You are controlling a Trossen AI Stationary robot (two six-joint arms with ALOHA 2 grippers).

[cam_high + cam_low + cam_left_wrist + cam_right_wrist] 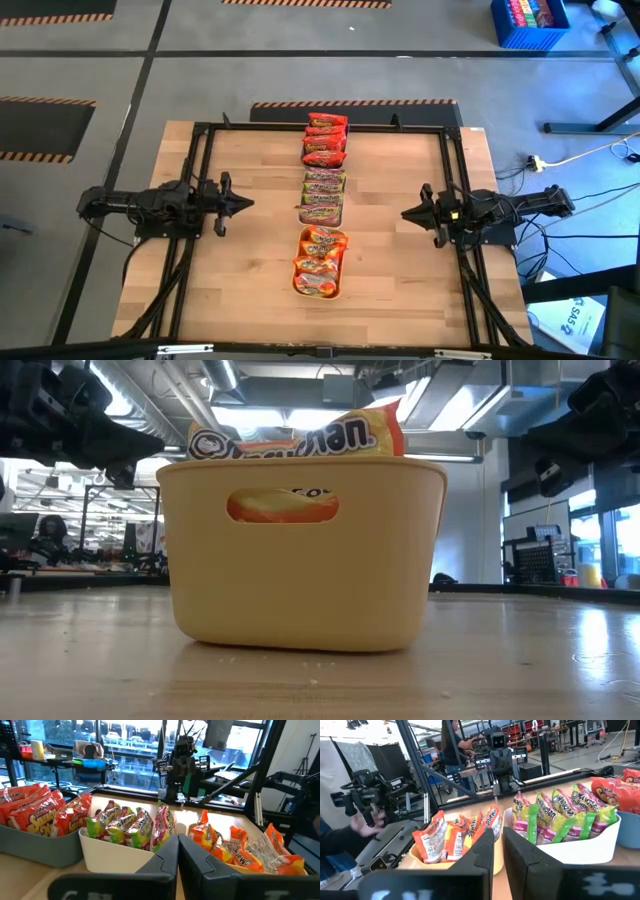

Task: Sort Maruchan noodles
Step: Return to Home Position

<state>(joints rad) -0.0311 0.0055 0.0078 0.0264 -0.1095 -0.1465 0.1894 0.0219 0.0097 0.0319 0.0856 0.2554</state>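
The Maruchan noodles stand in three trays in a row down the table's middle. Red packets (325, 138) fill the blue-grey tray (45, 847) at the far end. Green-and-red packets (323, 196) fill the white tray (585, 851) in the middle. Orange-yellow packets (320, 258) fill the orange-yellow tray (300, 570) at the near end, and one packet (300, 435) sticks up above its rim. My left gripper (246, 203) hangs shut left of the row, pointing level at it. My right gripper (407, 213) hangs shut right of the row, likewise pointing at it. Both are well clear of the trays.
A black frame (320, 127) runs around the tabletop. Bare wood lies between each gripper and the trays. A blue crate (530, 22) and cables (600, 155) lie off the table at the right. A person (452, 745) stands in the room behind; a hand (362, 827) shows beyond the table's edge.
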